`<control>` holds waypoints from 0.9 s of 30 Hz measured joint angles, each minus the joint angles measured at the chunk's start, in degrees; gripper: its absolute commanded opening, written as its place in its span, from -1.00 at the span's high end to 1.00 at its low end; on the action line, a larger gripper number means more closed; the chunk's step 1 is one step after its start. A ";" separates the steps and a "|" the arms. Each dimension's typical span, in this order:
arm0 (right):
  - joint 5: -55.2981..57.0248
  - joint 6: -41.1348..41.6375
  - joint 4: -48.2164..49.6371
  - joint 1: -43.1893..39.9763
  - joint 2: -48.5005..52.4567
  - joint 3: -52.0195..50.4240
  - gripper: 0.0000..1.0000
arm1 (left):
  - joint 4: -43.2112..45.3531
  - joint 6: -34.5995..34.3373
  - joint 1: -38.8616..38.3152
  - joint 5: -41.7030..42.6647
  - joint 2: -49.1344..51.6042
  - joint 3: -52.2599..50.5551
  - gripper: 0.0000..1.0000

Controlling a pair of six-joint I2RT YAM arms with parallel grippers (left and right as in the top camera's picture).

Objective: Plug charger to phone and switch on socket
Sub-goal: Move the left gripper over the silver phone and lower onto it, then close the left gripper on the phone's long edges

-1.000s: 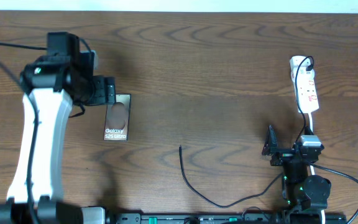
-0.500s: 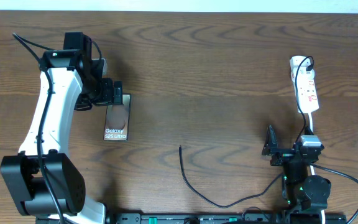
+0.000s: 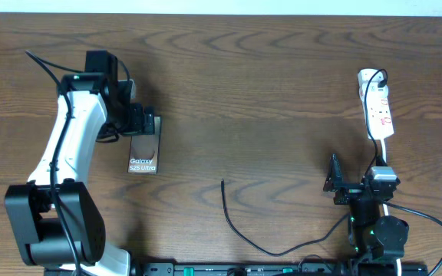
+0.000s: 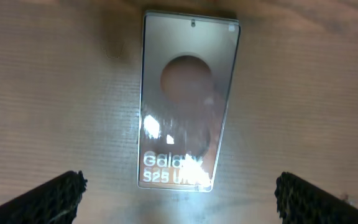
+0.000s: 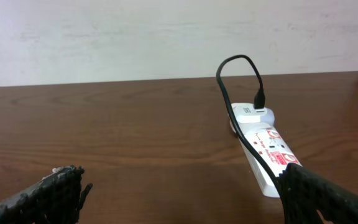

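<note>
Over the last second the left arm has come down, and the left gripper (image 3: pixel 141 123) now hangs above the far end of the phone (image 3: pixel 143 149). Its jaws are spread wide. In the left wrist view they sit at either lower corner of the frame with the phone's whole width between them, not touching it. The phone itself has not moved: it lies flat, screen up, on the left half of the bench (image 3: pixel 267 84), with its white "Galaxy" lettering at the near end. I judge this to be the lining-up before a grasp or a steadying hold on the phone, so the plugging has not yet begun. The charger (image 3: pixel 225 205) lies where it was, a thin black curve near the middle front of the bench. Its free tip points away from the robot and sits well apart from the phone. The right gripper (image 3: pixel 333 178) has stayed parked at the front right, jaws wide and empty, facing the socket (image 3: pixel 377 107). The socket lies far right with a black lead plugged into its far end, and nothing is touching its switch. The bench is dark brown wood grain, matt enough to give some grip, though the phone's glossy glass could slip. A pale, plain wall closes the far edge.
</note>
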 measured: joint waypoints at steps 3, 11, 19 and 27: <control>0.00 0.00 -0.02 0.00 0.02 0.00 -0.98 | 3.21 -0.02 0.00 0.00 0.00 -3.65 -0.98; 0.00 0.00 -0.02 0.00 0.02 0.00 -0.99 | 5.53 -0.15 -0.81 -0.96 0.31 -8.79 -0.98; -0.02 0.00 -0.02 0.00 0.02 0.00 -0.99 | 7.21 -0.17 -2.82 -2.71 6.75 -8.79 -0.98; 0.00 0.00 -0.02 0.00 0.02 0.00 -0.99 | 10.29 -0.20 -2.80 -3.04 8.57 -8.90 -0.98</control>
